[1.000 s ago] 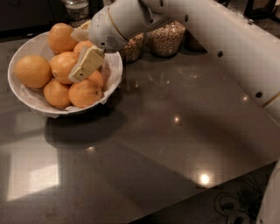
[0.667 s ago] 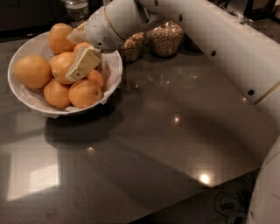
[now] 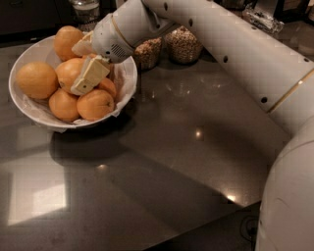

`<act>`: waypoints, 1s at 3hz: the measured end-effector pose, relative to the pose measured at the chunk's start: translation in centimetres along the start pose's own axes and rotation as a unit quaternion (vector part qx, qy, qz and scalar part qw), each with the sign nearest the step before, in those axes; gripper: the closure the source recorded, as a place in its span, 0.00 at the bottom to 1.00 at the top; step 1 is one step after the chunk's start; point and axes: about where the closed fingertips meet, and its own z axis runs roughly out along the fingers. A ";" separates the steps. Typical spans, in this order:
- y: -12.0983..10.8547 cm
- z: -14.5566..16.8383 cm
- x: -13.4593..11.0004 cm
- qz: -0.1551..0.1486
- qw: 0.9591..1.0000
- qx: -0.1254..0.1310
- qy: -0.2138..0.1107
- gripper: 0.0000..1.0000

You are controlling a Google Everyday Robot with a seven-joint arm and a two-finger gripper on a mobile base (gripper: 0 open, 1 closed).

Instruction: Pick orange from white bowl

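The white bowl (image 3: 24, 105), lined with white paper, stands at the back left of the dark counter and holds several oranges. My gripper (image 3: 78, 68) is down in the bowl among them, its cream fingers (image 3: 90, 76) spread apart. The near finger lies across a big round orange (image 3: 66, 71) in the middle of the pile. The far finger sits by the top orange (image 3: 66, 41). Another large, slightly yellower orange (image 3: 37, 80) lies at the left. Two smaller ones (image 3: 95, 104) lie at the front. Nothing is lifted.
Two glass jars of nuts or grains (image 3: 184, 45) stand behind the bowl at the right, under my arm (image 3: 221, 44). A glass (image 3: 86, 10) stands behind the bowl. The counter's front edge (image 3: 216, 220) runs diagonally at the lower right.
My gripper has moved slightly left and lower into the pile of oranges. The bowl and the oranges have not moved.
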 end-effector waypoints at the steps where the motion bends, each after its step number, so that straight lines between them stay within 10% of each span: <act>1: -0.1 0.8 0.5 0.008 1.000 -0.014 0.000 0.26; 3: -0.3 2.1 1.3 0.021 0.999 -0.033 -0.003 0.37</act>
